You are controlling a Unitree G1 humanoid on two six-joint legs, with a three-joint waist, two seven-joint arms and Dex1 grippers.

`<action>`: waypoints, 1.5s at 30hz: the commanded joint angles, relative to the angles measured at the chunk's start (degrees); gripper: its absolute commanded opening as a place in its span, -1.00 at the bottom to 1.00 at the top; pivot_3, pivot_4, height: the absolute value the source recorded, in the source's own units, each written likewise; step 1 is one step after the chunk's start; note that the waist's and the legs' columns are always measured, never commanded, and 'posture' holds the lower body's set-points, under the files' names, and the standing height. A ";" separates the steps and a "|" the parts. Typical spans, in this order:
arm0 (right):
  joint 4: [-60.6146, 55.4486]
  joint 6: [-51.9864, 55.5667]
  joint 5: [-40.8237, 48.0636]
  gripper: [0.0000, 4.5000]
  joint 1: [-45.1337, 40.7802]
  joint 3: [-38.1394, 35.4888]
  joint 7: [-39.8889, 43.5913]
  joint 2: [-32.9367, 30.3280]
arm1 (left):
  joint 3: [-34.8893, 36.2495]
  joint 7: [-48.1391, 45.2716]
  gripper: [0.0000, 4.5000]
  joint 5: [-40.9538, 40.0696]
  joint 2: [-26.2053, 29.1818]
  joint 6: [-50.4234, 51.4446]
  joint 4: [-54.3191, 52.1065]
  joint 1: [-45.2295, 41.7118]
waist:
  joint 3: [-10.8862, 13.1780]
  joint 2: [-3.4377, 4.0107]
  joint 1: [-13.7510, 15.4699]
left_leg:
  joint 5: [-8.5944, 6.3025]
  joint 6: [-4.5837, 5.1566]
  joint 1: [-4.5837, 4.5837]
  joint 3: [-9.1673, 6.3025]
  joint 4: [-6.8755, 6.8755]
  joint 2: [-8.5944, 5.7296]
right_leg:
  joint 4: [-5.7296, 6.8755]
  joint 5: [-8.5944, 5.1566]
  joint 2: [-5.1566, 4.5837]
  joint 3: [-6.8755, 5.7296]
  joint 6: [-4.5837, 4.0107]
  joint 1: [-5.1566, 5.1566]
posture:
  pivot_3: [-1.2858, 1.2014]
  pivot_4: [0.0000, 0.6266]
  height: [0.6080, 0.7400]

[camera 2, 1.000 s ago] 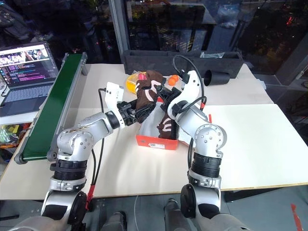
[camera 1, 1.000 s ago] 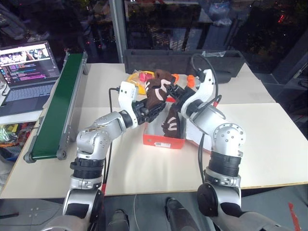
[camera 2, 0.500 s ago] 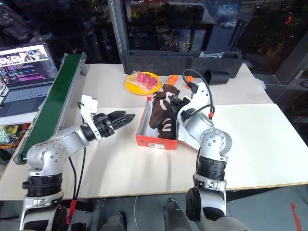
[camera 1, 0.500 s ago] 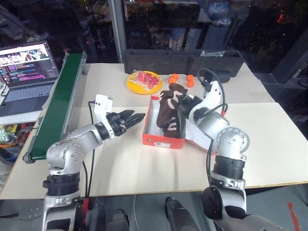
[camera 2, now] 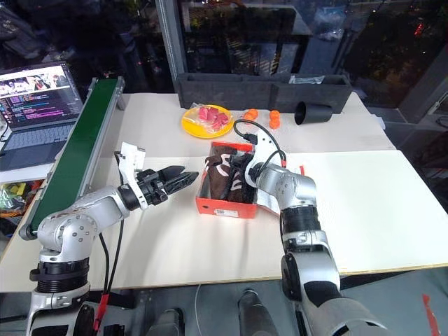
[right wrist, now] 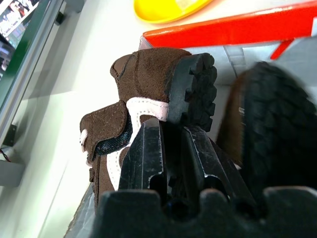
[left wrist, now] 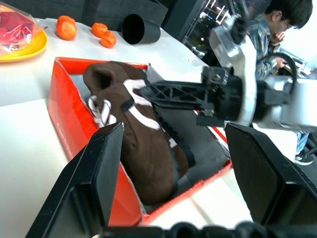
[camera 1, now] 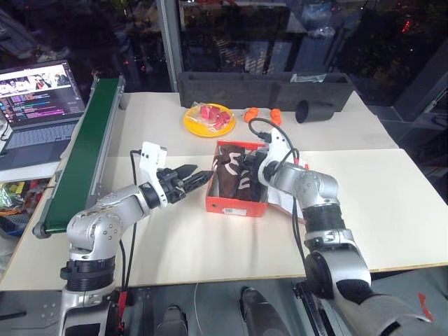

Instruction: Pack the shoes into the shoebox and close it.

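Right claw (camera 1: 246,170) clamped on a brown shoe (camera 1: 225,176) inside the red shoebox (camera 1: 236,205), left claw (camera 1: 199,175) apart at nine o'clock of it, well above the table (camera 1: 392,196)

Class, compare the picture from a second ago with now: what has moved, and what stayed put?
The right gripper lowered the second shoe into the shoebox, jaws shut on it. The left gripper stayed beside the box, jaws open. The yellow plate and oranges stayed.

shoes (camera 1: 233,178): 2 | shoebox (camera 1: 236,206): 1 | oranges (camera 1: 262,114): 4 (small) | plate (camera 1: 190,126): 1
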 commanded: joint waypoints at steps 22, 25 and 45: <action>22.18 -4.77 -22.40 -0.94 8.42 17.22 16.21 5.28 | -1.93 -0.59 0.54 -0.53 0.56 0.00 -1.43 -1.41 | -3.20 0.12 -1.22 | -0.96 0.00 1.87 -0.08 -0.14 0.00 | -0.05 -1.58 -0.01 -0.08 -0.51 1.96 | 0.03 -0.52 0.55; 23.99 -5.17 -22.78 -0.94 9.31 15.84 16.00 6.85 | -1.87 -0.51 0.54 -0.58 0.71 0.13 -1.47 -1.47 | -3.82 0.33 -1.12 | -1.47 0.18 2.22 -0.14 -0.14 0.00 | 0.09 -2.23 0.01 -0.11 -0.57 2.49 | 0.03 -0.52 0.55; 17.82 -5.84 -9.21 0.32 3.17 -8.72 -0.98 6.21 | -3.00 -1.64 0.55 0.35 1.33 0.06 0.45 -3.44 | -3.91 1.09 0.70 | -3.10 0.76 3.05 -0.81 0.22 -0.05 | 0.25 -3.92 0.09 -0.51 -0.56 3.77 | 0.03 -0.52 0.55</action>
